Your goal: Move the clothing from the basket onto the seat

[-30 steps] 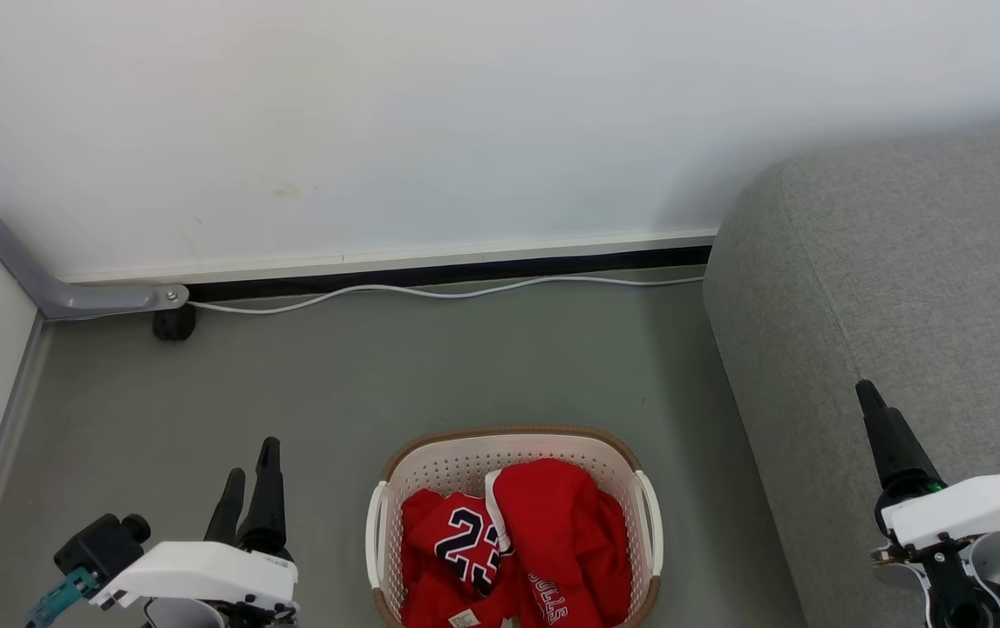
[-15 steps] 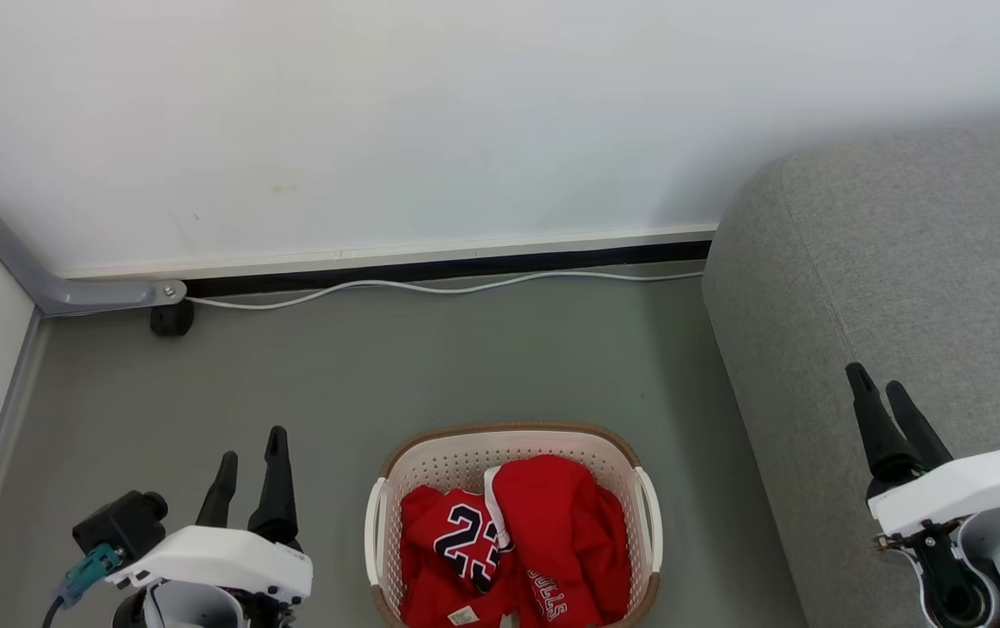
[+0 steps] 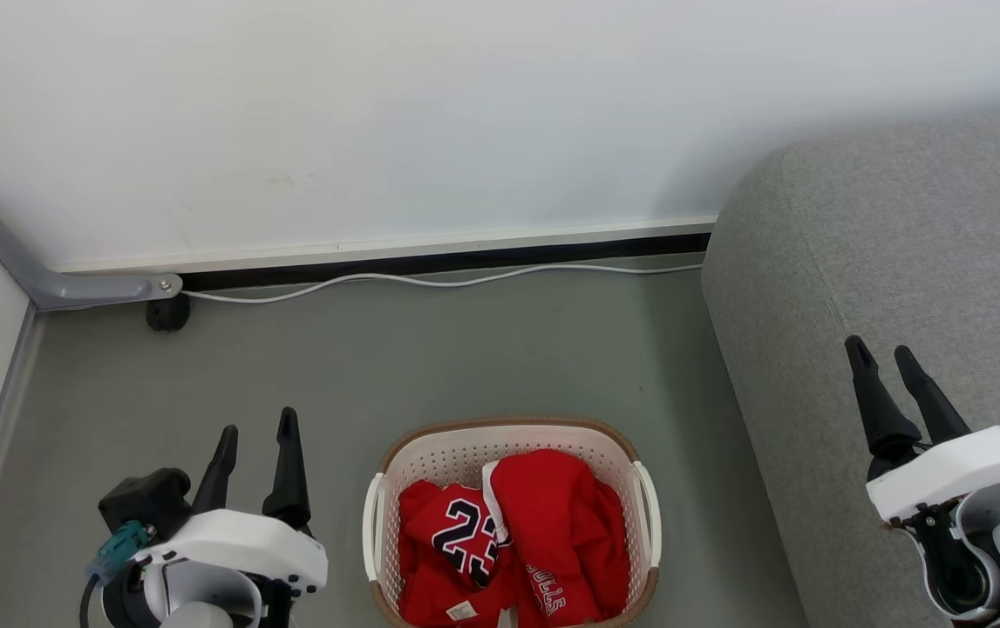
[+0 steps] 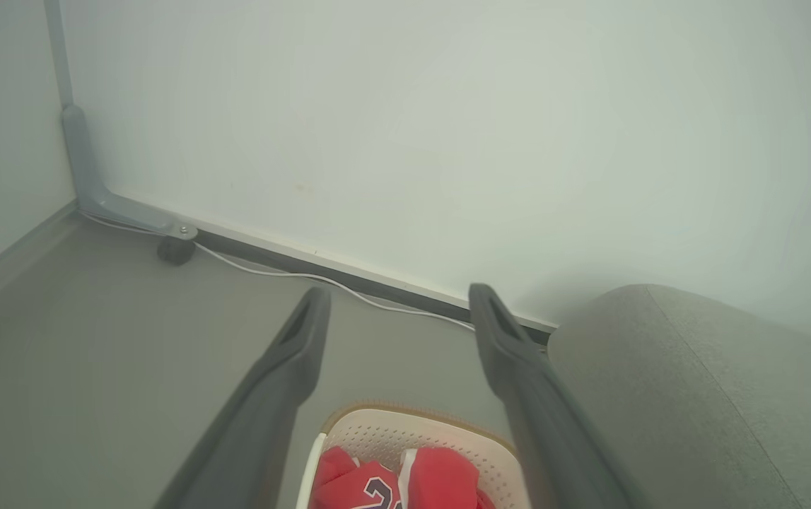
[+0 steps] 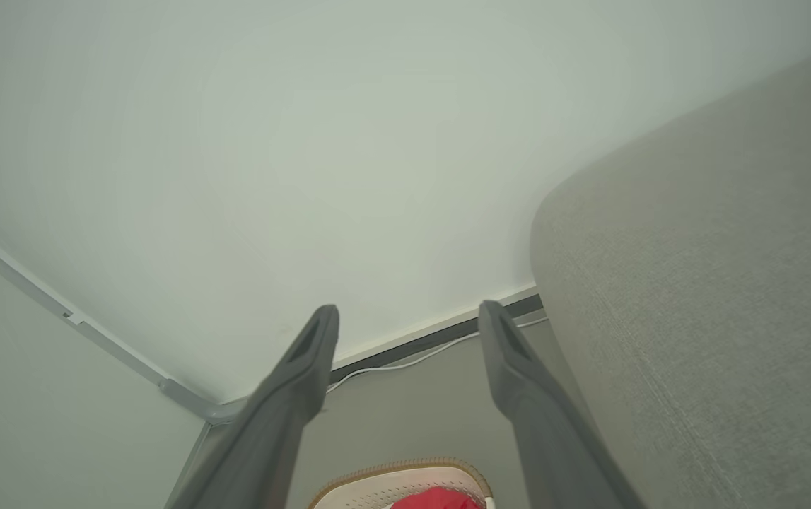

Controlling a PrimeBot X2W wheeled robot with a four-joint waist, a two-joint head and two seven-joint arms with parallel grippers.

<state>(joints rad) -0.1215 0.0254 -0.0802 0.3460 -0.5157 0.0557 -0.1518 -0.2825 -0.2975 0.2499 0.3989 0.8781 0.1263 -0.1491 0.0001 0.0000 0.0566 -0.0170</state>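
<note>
The red clothing (image 3: 517, 541) with a black "23" lies bunched in the cream basket (image 3: 386, 488) on the floor at the bottom centre of the head view. The grey seat (image 3: 883, 253) rises to its right. My left gripper (image 3: 257, 423) hovers open left of the basket, nothing between its fingers. My right gripper (image 3: 881, 353) stands open above the seat's edge, empty too. In the left wrist view the basket (image 4: 377, 431) and clothing (image 4: 433, 481) sit low between the open fingers (image 4: 292, 353). The right wrist view catches the basket rim (image 5: 391, 470) and the seat (image 5: 716, 283).
A white wall stands behind, with a dark baseboard and a white cable (image 3: 430, 281) along the floor. A grey bracket (image 3: 72, 288) and a black wheel (image 3: 166, 314) sit in the left corner. Grey floor (image 3: 430, 358) lies between the basket and the wall.
Both grippers have risen a little in the head view and turned, so that each now shows its two fingers apart. The whole view has shifted slightly; basket and clothing lie as before.
</note>
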